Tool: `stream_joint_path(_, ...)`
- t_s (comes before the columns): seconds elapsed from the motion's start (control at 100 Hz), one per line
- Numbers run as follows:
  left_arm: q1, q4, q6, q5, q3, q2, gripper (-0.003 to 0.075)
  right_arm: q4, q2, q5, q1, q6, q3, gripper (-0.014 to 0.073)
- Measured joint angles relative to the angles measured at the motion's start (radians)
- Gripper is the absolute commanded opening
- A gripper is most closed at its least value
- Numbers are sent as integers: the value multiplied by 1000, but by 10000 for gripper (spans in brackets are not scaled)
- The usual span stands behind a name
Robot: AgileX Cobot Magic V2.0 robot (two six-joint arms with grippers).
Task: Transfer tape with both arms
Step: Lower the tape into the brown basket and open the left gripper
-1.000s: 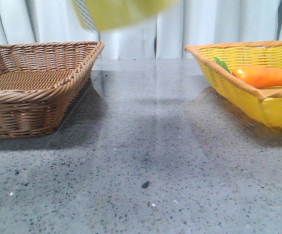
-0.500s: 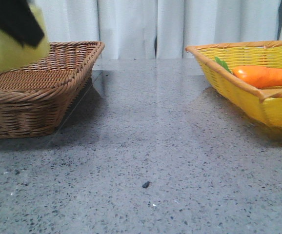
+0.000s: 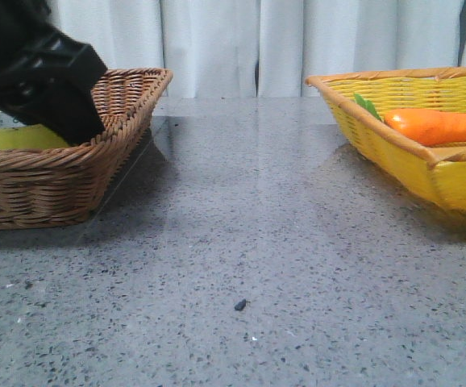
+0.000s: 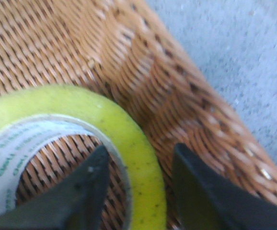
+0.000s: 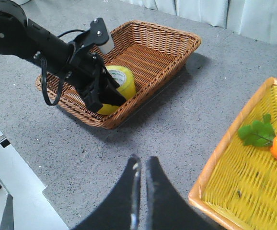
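Note:
The yellow tape roll [image 4: 129,139] lies in the brown wicker basket [image 4: 177,86]. Its white core with green print shows in the left wrist view. My left gripper [image 4: 141,148] straddles the roll's wall: one finger is inside the core, the other outside, with a gap of wicker showing between it and the tape. In the front view the black left gripper [image 3: 47,81] hides most of the tape [image 3: 15,137]. The right wrist view shows the tape [image 5: 117,81] by the basket's near corner. My right gripper [image 5: 141,160] is shut and empty, high above the grey table.
The brown basket [image 3: 120,133] stands at the left. A yellow basket [image 3: 426,169] at the right holds an orange carrot [image 3: 438,125] with green leaves [image 5: 256,133]. Grey speckled tabletop [image 3: 241,234] lies between the baskets. White curtains hang behind.
The left gripper carried the tape from high above the table's middle leftward and down into the brown basket. The roll now rests on the wicker.

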Motion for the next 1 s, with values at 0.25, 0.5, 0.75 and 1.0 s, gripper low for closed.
stream_joint_path(0.25, 0, -16, -1, -5, 2, -147, 195, -67, -32, 0, 0, 0, 30, -64)
stream_joint_path(0.5, 0, -25, -1, -92, 126, -433, -21, -202, -189, -126, 0, 14, 219, -64)
stream_joint_path(0.75, 0, -30, -1, -187, 329, -762, -21, -380, -366, -247, 0, 80, 430, -65)
stream_joint_path(1.0, 0, -55, -13, -252, 553, -1049, -21, -474, -516, -323, 0, 84, 588, -65)
